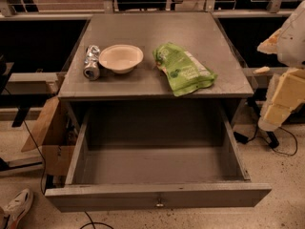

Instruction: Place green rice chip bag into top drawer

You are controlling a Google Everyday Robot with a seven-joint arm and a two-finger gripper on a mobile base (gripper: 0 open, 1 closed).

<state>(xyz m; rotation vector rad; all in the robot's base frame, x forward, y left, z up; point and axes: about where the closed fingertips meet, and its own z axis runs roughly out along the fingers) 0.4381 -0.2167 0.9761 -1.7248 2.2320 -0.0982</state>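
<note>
Two neighbours, bowl [120, 57] and can [91, 62]; claw [284, 98] far right.

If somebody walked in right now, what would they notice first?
The bright green rice chip bag jumps out first, lying on the right of the grey cabinet top, with a pale bowl and a crushed silver can to its left. Below, the top drawer is pulled wide open with nothing visible inside. The robot's cream gripper hangs at the right edge, beside the cabinet, apart from the bag.
</note>
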